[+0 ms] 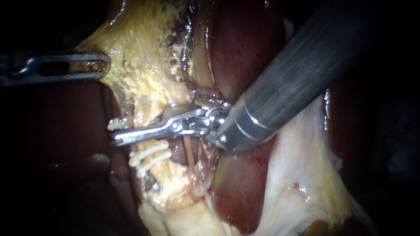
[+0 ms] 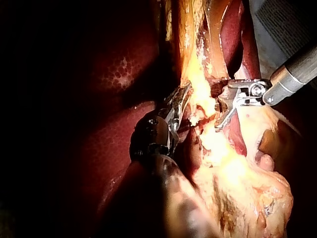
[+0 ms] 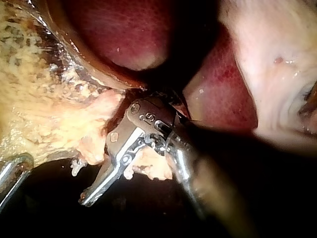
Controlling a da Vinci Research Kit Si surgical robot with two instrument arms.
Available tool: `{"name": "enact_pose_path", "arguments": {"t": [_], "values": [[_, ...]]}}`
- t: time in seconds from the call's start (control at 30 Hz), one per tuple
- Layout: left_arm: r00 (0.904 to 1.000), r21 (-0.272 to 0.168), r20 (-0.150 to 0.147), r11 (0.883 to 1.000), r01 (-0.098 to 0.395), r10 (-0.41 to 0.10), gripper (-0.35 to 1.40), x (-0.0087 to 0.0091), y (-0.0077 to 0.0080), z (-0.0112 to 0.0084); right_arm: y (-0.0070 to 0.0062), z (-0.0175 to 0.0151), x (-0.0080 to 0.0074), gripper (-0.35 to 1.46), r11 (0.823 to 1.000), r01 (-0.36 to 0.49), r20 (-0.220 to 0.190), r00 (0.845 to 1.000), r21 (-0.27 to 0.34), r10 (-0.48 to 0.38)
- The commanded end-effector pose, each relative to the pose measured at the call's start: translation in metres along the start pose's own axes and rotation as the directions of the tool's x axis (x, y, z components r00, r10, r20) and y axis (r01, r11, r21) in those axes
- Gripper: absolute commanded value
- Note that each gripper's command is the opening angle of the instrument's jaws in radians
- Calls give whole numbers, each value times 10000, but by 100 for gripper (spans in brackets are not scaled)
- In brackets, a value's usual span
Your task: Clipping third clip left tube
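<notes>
Slotted steel jaws of the left instrument clamp a fold of yellow fatty tissue. Two instruments work over glossy dark-red liver, darkness all around. Two white ridged clips sit on the pale left tube; just above them the right instrument sets its long steel jaws astride that tube, a gap between them.
</notes>
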Motion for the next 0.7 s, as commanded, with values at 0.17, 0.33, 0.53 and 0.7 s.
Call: {"name": "enact_pose_path", "arguments": {"t": [0.17,0.33,0.53,0.7], "values": [[10000,8,4,10000,-1,1,-35,0,0,0,1,-2,1,48,10000,-10,-27,10000,-45,10],[10000,7,4,10000,0,0,-35,0,0,0,4,-3,1,44,10000,-5,-36,10000,-68,5],[10000,6,4,10000,1,-1,-35,0,-1,0,9,-10,-3,-35,9999,68,5,10000,-77,-68],[10000,7,4,10000,1,-1,-35,0,-1,0,14,-14,-6,-35,9999,143,157,9998,24,-143]]}}
